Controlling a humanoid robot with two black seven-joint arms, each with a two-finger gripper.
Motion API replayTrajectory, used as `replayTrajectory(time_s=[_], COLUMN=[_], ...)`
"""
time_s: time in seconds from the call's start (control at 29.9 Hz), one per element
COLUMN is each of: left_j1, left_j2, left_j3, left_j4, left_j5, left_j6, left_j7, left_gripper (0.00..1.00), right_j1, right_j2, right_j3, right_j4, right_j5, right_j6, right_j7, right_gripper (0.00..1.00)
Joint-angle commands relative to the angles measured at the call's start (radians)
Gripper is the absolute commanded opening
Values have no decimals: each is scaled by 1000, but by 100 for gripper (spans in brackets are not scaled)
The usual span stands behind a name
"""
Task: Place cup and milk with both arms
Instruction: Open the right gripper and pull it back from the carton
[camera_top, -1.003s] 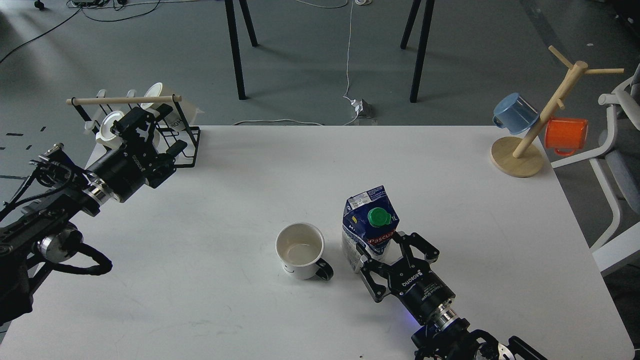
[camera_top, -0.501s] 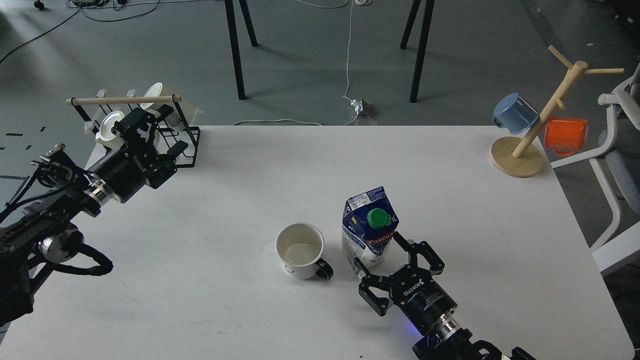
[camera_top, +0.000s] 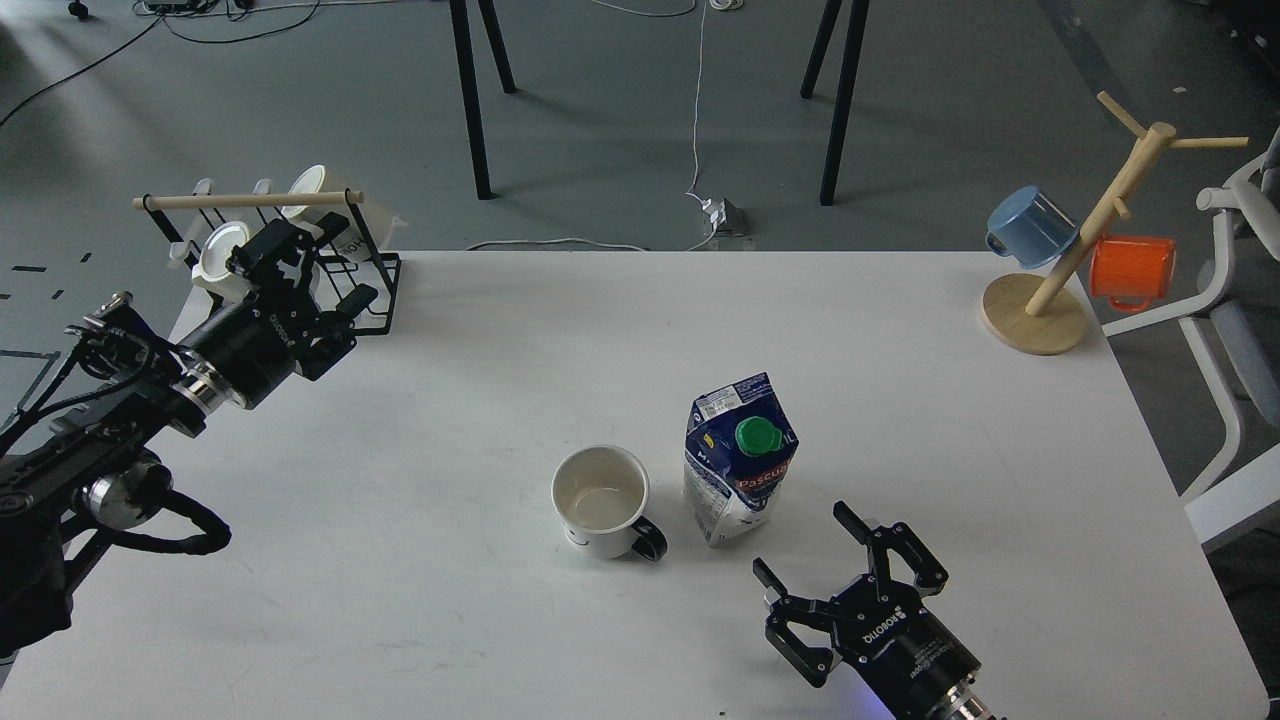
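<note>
The cup (camera_top: 598, 501) is a white mug with a black handle, standing upright in the middle of the table with its handle toward the near right. The milk (camera_top: 738, 462) is a dark blue and white carton with a green cap, standing upright just right of the cup. My right gripper (camera_top: 803, 545) is open and empty. It is near the table's front edge, a short way to the near right of the milk and apart from it. My left gripper (camera_top: 312, 268) is open and empty at the far left, right next to the black rack.
A black wire rack (camera_top: 372, 262) with a wooden bar holds cream mugs at the table's far left corner. A wooden mug tree (camera_top: 1036, 312) with a blue mug (camera_top: 1030, 226) and an orange mug (camera_top: 1132, 268) stands at the far right corner. A white chair (camera_top: 1235, 330) is beside the table's right edge.
My right gripper has let go of the milk and drawn back toward the near right. The milk stays standing beside the cup. The left arm has barely moved.
</note>
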Motion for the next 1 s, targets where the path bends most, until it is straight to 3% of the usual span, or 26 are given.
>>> replayTrajectory(time_s=[0.0, 0.3, 0.4, 0.6, 0.97], left_j1=[16, 97, 118, 125, 109], left_j2=[-1, 6, 13, 21, 39], left_j3=[-1, -14, -47, -118, -238], left_j4=[0, -4, -8, -18, -18], left_j5=[0, -106, -167, -217, -223], left_j6=[9, 11, 1, -9, -65], left_j7=[0, 0, 0, 0, 0], left_gripper=[94, 94, 95, 99, 99], right_j1=[-75, -82, 22, 150, 170], right_j2=[-77, -220, -299, -321, -332], right_j3=[69, 512, 520, 517, 521], right_j4=[57, 77, 51, -94, -133], right_j5=[0, 2, 2, 5, 12], right_j6=[0, 0, 0, 0, 0], right_j7=[0, -1, 0, -1, 0], right_gripper=[99, 99, 99, 99, 99])
